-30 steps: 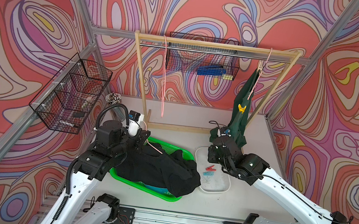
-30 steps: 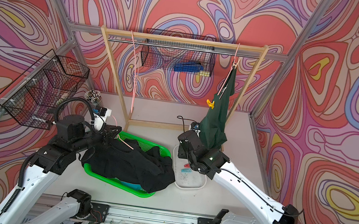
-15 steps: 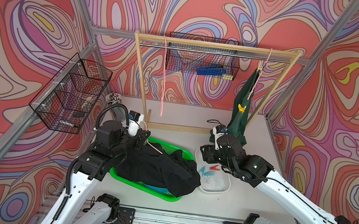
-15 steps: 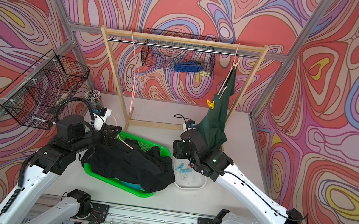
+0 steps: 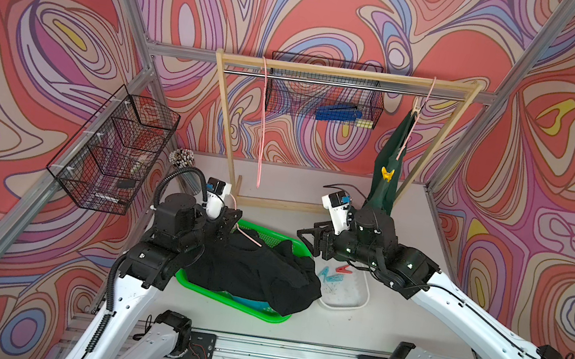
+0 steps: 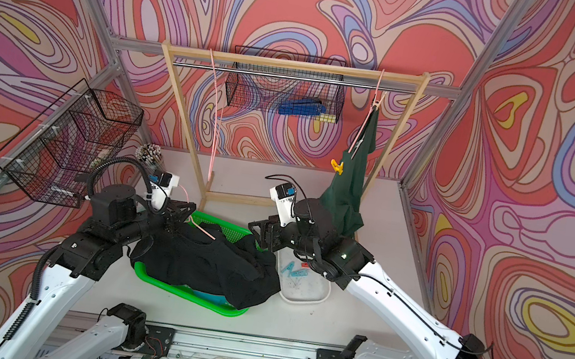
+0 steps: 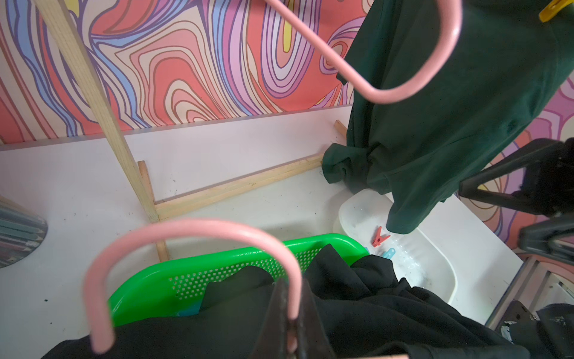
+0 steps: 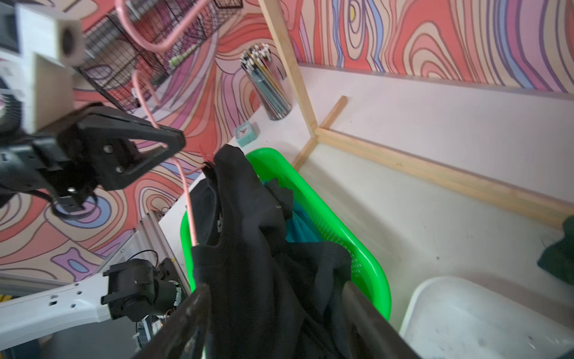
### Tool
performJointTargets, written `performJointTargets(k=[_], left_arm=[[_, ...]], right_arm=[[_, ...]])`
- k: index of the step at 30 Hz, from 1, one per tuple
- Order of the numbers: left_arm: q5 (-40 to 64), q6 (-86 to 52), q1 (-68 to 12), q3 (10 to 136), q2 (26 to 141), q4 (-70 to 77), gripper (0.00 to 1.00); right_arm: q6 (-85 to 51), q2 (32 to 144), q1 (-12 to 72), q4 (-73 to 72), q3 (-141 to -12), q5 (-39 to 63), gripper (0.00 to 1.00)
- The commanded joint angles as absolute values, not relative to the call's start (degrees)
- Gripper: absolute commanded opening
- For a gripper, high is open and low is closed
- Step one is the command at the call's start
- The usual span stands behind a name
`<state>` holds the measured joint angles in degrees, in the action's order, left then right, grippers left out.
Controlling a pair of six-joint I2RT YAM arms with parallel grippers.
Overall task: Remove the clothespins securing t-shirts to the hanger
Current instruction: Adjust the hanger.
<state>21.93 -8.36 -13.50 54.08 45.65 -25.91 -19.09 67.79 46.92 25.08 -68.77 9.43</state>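
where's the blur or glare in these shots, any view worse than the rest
Right wrist view is worst: the left claw and the white camera block beside it are smeared, while the green basket is crisp. Left wrist view: the held pink hanger is soft up close, and a glare spot sits on the hanging hanger. Both top views: sharp, evenly lit.

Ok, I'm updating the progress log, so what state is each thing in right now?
left pincer, shut on the pink hanger.
right pincer, open, empty.
black t-shirt, draped over the green basket, hanger through its neck.
dark green t-shirt, hanging on the rack.
yellow clothespin, clipped to the dark green t-shirt.
red clothespin, loose in the white tray.
turquoise t-shirt, in the basket beneath the black one.
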Motion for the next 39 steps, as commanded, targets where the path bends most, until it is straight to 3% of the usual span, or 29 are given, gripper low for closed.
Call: performJointTargets(k=[1,22,39], left_arm=[[24.6,-10.0,-13.5,55.5,47.1,-23.4,0.0],[30.3,-19.9,-14.1,62.9,50.1,-26.1,0.0],[25.9,-20.1,-20.4,64.3,53.4,-26.6,0.0]], right_arm=[[-17.1,68.8,46.8,21.7,-71.7,14.0,0.68],[-11.6,79.3,49.4,21.1,-77.6,22.0,0.64],[-10.7,84.3,49.5,19.0,-78.8,26.2,0.63]])
